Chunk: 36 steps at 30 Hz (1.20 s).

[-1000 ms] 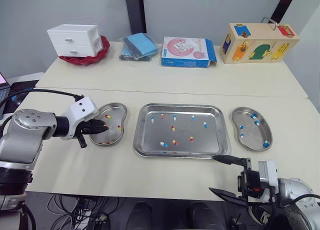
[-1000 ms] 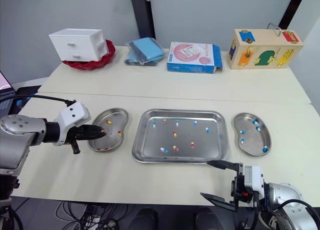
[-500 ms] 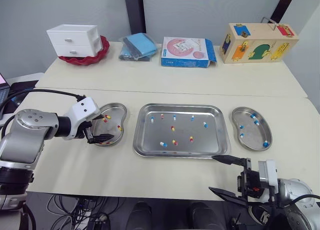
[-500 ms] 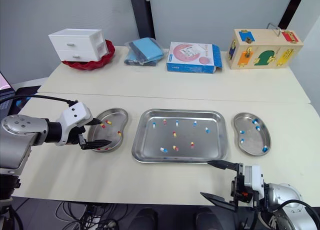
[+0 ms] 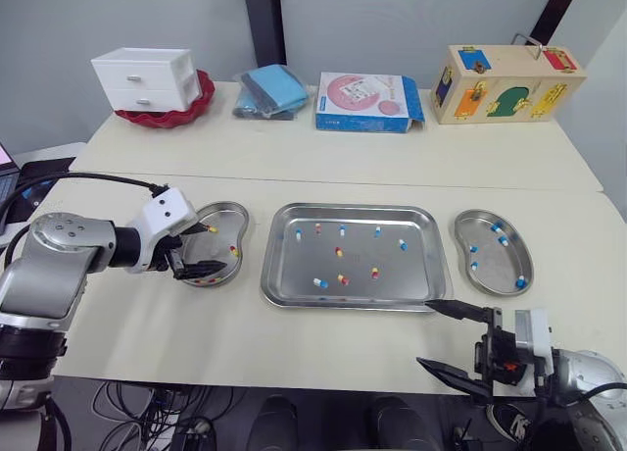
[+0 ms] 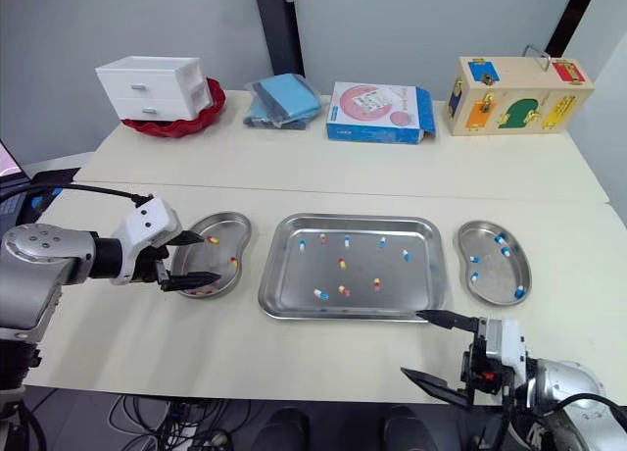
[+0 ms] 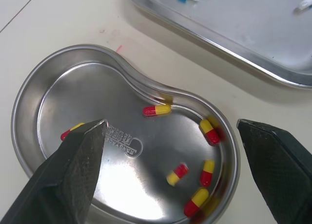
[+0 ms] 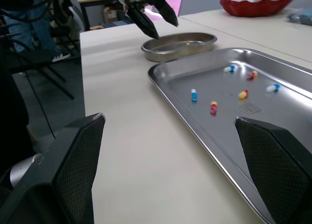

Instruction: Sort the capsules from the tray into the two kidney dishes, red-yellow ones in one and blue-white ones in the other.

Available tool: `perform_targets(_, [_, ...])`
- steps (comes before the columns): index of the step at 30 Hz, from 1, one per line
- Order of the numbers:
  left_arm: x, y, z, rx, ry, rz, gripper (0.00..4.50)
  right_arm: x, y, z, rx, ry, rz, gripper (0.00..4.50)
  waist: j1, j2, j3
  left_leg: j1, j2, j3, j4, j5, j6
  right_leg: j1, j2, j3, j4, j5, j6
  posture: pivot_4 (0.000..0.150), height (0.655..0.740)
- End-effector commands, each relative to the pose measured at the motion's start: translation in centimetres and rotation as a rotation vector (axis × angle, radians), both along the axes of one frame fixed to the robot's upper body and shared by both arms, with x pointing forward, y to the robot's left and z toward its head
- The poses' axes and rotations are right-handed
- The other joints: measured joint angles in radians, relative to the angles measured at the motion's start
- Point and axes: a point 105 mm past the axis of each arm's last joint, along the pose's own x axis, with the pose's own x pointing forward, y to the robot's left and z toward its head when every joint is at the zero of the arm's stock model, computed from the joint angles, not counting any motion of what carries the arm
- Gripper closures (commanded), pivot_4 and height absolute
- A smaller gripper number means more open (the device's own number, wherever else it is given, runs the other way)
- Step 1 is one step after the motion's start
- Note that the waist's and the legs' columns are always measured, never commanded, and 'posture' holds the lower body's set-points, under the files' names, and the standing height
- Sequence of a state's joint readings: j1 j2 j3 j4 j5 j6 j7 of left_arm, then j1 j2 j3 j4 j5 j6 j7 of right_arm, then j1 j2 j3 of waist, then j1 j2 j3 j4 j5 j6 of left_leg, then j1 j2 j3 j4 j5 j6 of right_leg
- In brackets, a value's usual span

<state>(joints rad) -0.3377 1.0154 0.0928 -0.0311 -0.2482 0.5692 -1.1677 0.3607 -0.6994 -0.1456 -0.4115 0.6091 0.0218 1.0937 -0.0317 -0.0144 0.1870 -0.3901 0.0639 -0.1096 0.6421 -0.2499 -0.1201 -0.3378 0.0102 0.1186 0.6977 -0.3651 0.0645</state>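
My left gripper (image 5: 203, 249) hangs open over the left kidney dish (image 5: 223, 209), one finger above each side of it, with nothing between them. Several red-yellow capsules (image 7: 157, 109) lie in that dish (image 7: 73, 95). The steel tray (image 5: 421, 275) in the middle holds several scattered capsules, both red-yellow (image 5: 340, 252) and blue-white (image 5: 320, 283). To its right, the other kidney dish (image 5: 490, 262) holds several blue-white capsules (image 5: 503, 240). My right gripper (image 5: 453, 341) is open and empty at the table's front edge, near the tray's front right corner.
Along the back of the table stand a white drawer box (image 5: 147, 78) on a red bowl, a blue cloth bundle (image 5: 270, 90), a pink-and-blue box (image 5: 367, 102) and a wooden lock box (image 5: 506, 83). A black cable (image 5: 88, 178) trails to my left arm.
My left gripper, nearly shut over the left dish a second ago, has spread its fingers wide there. The right gripper has shifted slightly to the right.
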Motion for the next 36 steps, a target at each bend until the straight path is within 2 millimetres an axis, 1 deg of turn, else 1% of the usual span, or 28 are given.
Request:
perform_targets(1, [-0.7,1.0,2.0,-0.056,-0.05,0.036,0.08,0.3,-1.6,1.7,-0.043,0.006,-0.068,0.0,0.0,0.0,0.0,0.0,0.0,0.0,0.0,0.0,0.0,0.0,0.0,0.0,0.0,0.0,0.0,0.15,0.74])
perform_targets(2, [-0.9,1.2,2.0,-0.064,-0.049,0.043,0.08,0.3,-1.9,1.9,-0.049,0.015,-0.079,0.0,-0.001,0.0,0.0,0.0,0.0,0.0,0.0,0.0,0.0,0.0,0.0,0.0,0.0,0.0,0.0,0.15,0.74])
perform_targets(4, [-1.4,2.3,2.3,-0.075,-0.056,0.086,0.08,0.4,-2.9,2.3,-0.074,0.067,-0.104,0.0,-0.001,0.0,0.0,0.0,0.0,0.0,0.0,0.0,0.0,0.0,0.0,0.0,0.0,0.0,0.0,0.15,0.74])
perform_targets(6, [-2.1,4.2,2.5,-0.068,-0.061,0.152,0.08,0.8,-4.5,2.7,-0.124,0.107,-0.142,0.0,-0.003,0.0,0.0,0.0,0.0,0.001,0.0,0.0,0.0,0.0,0.0,0.001,0.0,0.0,0.0,0.15,0.74])
perform_targets(7, [-2.6,5.3,2.5,-0.058,-0.056,0.189,0.08,0.9,-5.4,2.7,-0.16,0.133,-0.167,0.0,-0.004,-0.001,0.0,0.0,0.0,0.001,-0.001,0.0,0.0,0.0,0.0,0.001,0.0,0.0,0.0,0.15,0.74])
perform_targets(8, [-3.5,7.2,2.0,-0.024,-0.04,0.25,0.08,1.0,-7.0,2.6,-0.211,0.177,-0.205,0.0,-0.006,-0.001,0.0,0.0,0.0,0.001,-0.001,0.0,0.0,0.0,0.0,0.001,0.0,0.0,0.0,0.15,0.74])
perform_targets(10, [-5.2,9.9,1.3,0.024,-0.008,0.338,0.08,1.1,-9.3,2.6,-0.273,0.236,-0.27,0.0,-0.009,-0.001,0.001,0.001,0.0,0.003,-0.002,-0.001,0.001,-0.001,-0.001,0.002,-0.001,0.0,0.0,0.15,0.74])
perform_targets(12, [-6.9,11.9,0.6,0.052,0.023,0.403,0.08,1.6,-11.6,3.0,-0.308,0.254,-0.339,0.0,-0.01,-0.001,0.001,0.001,0.0,0.003,-0.003,-0.001,0.001,-0.001,-0.001,0.002,-0.002,0.0,0.0,0.15,0.74])
perform_targets(13, [-7.7,12.6,0.2,0.059,0.038,0.424,0.08,1.8,-12.6,3.1,-0.329,0.262,-0.365,0.0,-0.011,-0.002,0.001,0.001,0.0,0.003,-0.003,-0.001,0.001,-0.002,-0.001,0.002,-0.002,0.0,0.0,0.15,0.74])
perform_targets(15, [-8.6,13.3,-0.2,0.062,0.051,0.442,0.08,2.0,-13.9,3.3,-0.366,0.277,-0.391,0.0,-0.011,-0.003,0.002,0.001,0.0,0.004,-0.003,-0.001,0.001,-0.003,-0.001,0.003,-0.002,0.0,0.0,0.15,0.74])
perform_targets(17, [-9.3,14.2,-0.6,0.071,0.053,0.472,0.08,2.2,-15.7,2.9,-0.457,0.309,-0.418,0.0,-0.007,-0.004,0.003,0.0,0.0,0.004,-0.003,-0.001,0.001,-0.003,-0.001,0.002,-0.002,-0.001,0.0,0.15,0.74])
perform_targets(19, [-9.6,14.7,-0.8,0.075,0.046,0.487,0.08,2.3,-17.0,2.6,-0.536,0.353,-0.434,0.0,-0.005,-0.003,0.003,0.0,0.0,0.005,-0.003,-0.001,0.001,-0.004,-0.002,0.003,-0.002,-0.001,0.0,0.15,0.74])
perform_targets(20, [-9.7,14.6,-0.8,0.068,0.039,0.488,0.08,2.6,-17.2,2.7,-0.535,0.351,-0.438,0.0,-0.004,-0.003,0.003,0.0,0.0,0.006,-0.003,-0.001,0.001,-0.005,-0.002,0.003,-0.002,-0.001,0.0,0.15,0.74])
perform_targets(25, [-9.7,14.1,-1.1,0.036,0.017,0.482,0.08,3.6,-17.5,2.9,-0.54,0.335,-0.433,0.0,-0.012,-0.003,0.003,0.0,0.0,0.007,-0.004,-0.001,0.001,-0.005,-0.002,0.004,-0.002,-0.001,-0.001,0.15,0.74])
perform_targets(30, [-9.8,13.9,-1.3,0.026,0.015,0.479,0.08,3.7,-18.2,2.9,-0.548,0.342,-0.447,0.0,-0.017,-0.003,0.003,0.0,0.0,0.007,-0.006,-0.001,0.001,-0.006,-0.002,0.005,-0.002,-0.001,-0.001,0.15,0.74])
perform_targets(34, [-10.0,14.0,-1.4,0.023,0.017,0.475,0.08,3.7,-18.2,3.0,-0.549,0.341,-0.443,0.0,-0.02,-0.003,0.003,0.0,0.0,0.008,-0.006,-0.001,0.001,-0.006,-0.002,0.005,-0.002,-0.001,-0.001,0.15,0.74])
perform_targets(36, [-10.0,13.6,-1.4,0.002,0.007,0.455,0.08,3.7,-18.4,3.0,-0.559,0.335,-0.449,0.0,-0.022,-0.003,0.003,0.0,0.0,0.008,-0.006,-0.001,0.001,-0.006,-0.002,0.005,-0.002,-0.001,-0.001,0.15,0.74])
